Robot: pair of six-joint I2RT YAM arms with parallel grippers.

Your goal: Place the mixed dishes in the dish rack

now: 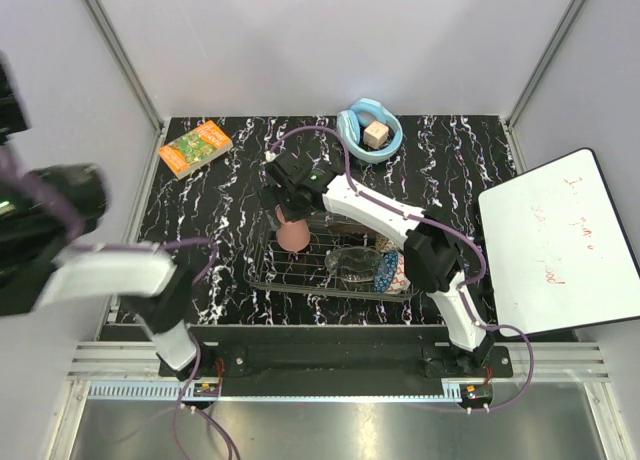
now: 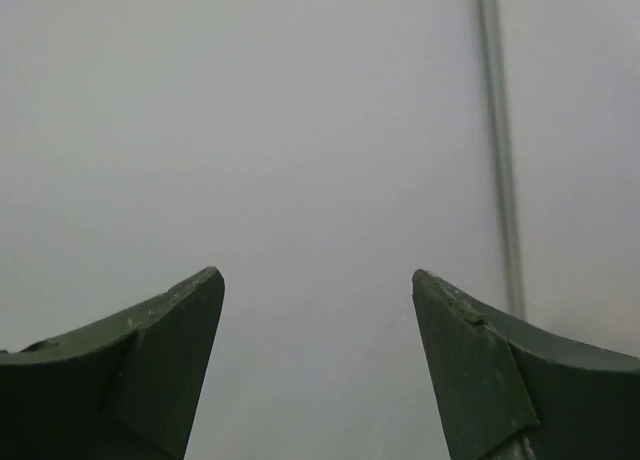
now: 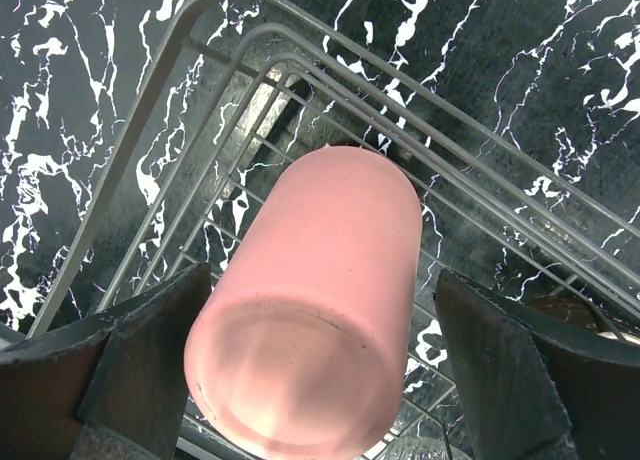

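Observation:
The pink cup (image 1: pixel 292 236) stands upside down at the left end of the wire dish rack (image 1: pixel 262 280), its base facing up. In the right wrist view the cup (image 3: pixel 320 310) sits between my right gripper's (image 3: pixel 322 273) spread fingers (image 3: pixel 150 350), with a gap on the right side. The rack's wires (image 3: pixel 180 150) lie under and around it. A clear glass piece (image 1: pixel 352 263) and the blue patterned bowl (image 1: pixel 392 272) lie in the rack's right half, partly hidden by the right arm. My left gripper (image 2: pixel 318 280) is open and empty, raised and facing a grey wall.
A light-blue bowl with a tan cube (image 1: pixel 370 132) sits at the back. An orange-green book (image 1: pixel 195 147) lies at the back left. A whiteboard (image 1: pixel 560 245) leans over the table's right edge. The right arm (image 1: pixel 380 210) spans over the rack.

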